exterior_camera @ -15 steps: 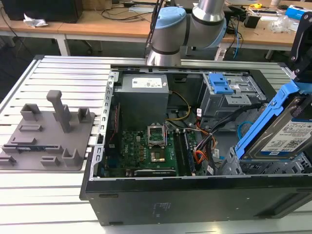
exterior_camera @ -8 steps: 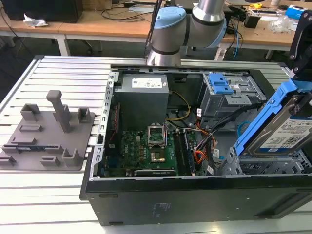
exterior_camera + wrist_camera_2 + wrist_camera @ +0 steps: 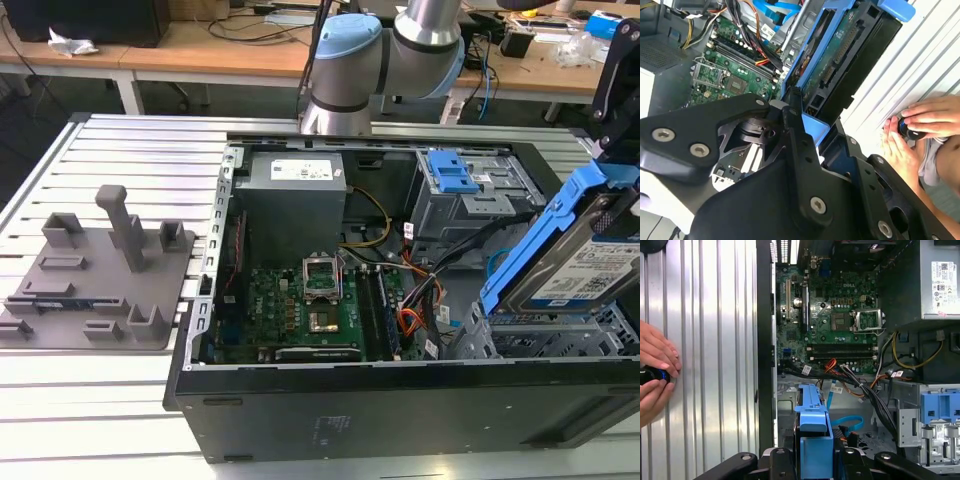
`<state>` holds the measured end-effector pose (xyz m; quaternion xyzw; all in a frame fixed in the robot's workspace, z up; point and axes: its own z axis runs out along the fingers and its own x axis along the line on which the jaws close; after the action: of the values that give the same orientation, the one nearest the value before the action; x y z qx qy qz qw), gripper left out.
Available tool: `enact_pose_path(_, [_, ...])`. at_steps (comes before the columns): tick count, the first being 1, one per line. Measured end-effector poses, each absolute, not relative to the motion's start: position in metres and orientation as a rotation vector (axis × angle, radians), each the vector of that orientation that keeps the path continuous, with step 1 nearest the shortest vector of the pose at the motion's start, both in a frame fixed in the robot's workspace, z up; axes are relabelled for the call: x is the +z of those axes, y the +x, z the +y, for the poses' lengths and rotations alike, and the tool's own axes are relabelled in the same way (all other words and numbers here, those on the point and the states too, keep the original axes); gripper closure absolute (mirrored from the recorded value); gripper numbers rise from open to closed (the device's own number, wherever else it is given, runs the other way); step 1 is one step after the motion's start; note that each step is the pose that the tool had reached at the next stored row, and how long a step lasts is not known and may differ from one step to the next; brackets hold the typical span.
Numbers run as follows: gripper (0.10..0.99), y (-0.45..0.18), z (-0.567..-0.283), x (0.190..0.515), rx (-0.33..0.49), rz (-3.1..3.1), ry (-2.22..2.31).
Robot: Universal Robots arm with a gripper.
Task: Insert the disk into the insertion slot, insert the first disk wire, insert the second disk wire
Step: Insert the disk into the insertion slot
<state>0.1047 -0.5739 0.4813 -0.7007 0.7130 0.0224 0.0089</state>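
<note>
The disk, a silver drive with a white label in a bright blue frame, hangs steeply tilted at the exterior view's right. Its lower end is just above the insertion slot, a perforated silver cage in the open case's near right corner. My gripper is shut on the disk's upper end. Both wrist views show the fingers clamping the blue frame. The first disk wire, a red-orange-black bundle, lies loose beside the cage. The second disk wire, light blue, curls on the case floor.
The open black computer case lies on a slatted metal table, with a motherboard, a power supply and a blue-latched upper bay. A grey fixture plate sits left. A person's hands hold a small dark device outside the case.
</note>
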Motion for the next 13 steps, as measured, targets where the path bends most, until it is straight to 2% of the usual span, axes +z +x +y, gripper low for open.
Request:
enact_pose_path(5, [0.722, 0.1044, -0.5738, 0.4788, 0.023, 2.205, -2.169])
enact_pose_path(13, [0.722, 0.1043, -0.5738, 0.4787, 0.019, 2.204, -2.168])
